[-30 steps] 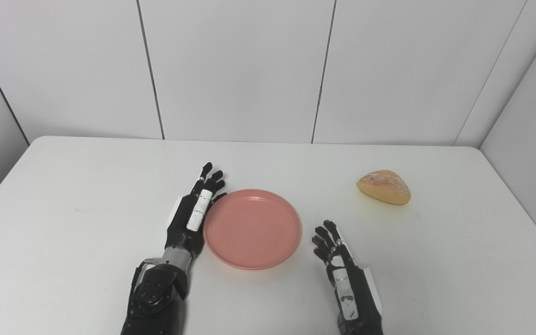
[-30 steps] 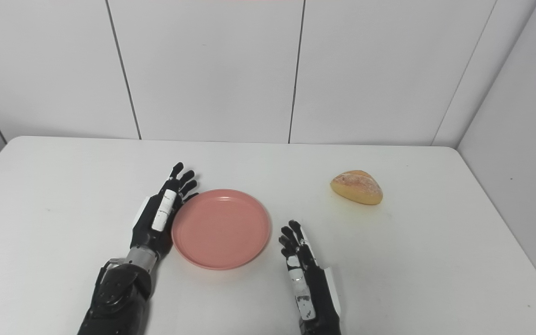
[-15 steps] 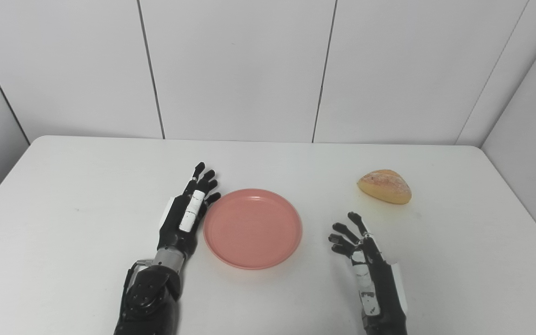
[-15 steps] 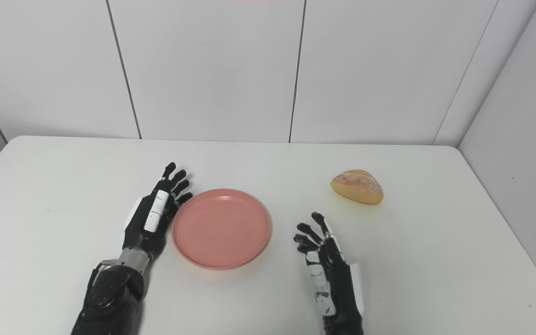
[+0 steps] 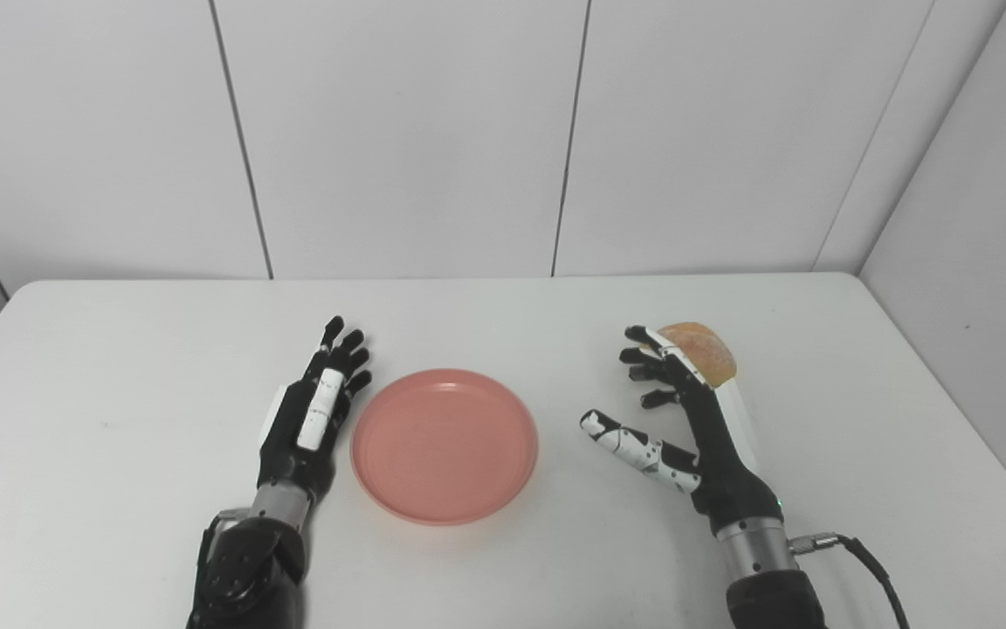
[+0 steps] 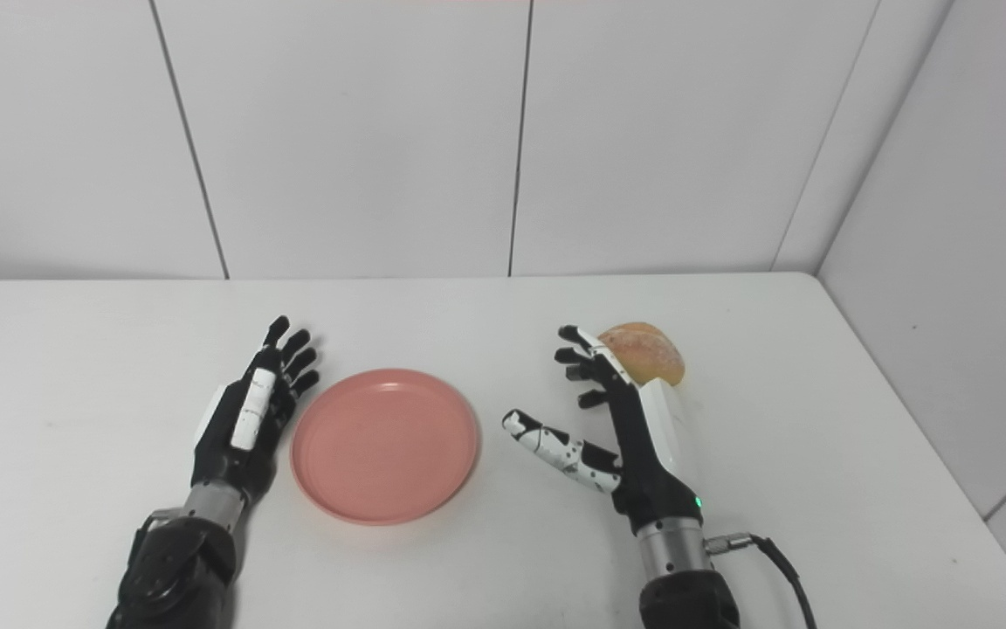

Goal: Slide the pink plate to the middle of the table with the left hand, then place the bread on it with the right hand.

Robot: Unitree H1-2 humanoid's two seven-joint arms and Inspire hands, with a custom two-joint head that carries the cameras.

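The pink plate (image 5: 444, 444) lies flat near the middle of the white table (image 5: 101, 367). My left hand (image 5: 315, 411) rests just left of the plate's rim, fingers straight and apart, holding nothing. A golden bread roll (image 5: 702, 349) sits on the table at the right. My right hand (image 5: 682, 419) is open in front of the roll, fingers spread at its left side and thumb stretched out toward the plate. The hand covers the roll's lower part, and whether the fingers touch it does not show.
White wall panels stand behind the table, and a side wall (image 5: 974, 218) runs close along its right edge. A black cable (image 5: 870, 563) trails from my right wrist.
My right hand has reached forward and right from near the plate up to the bread, thumb spreading wide. My left hand has drawn a little away from the rim. The camera has shifted too.
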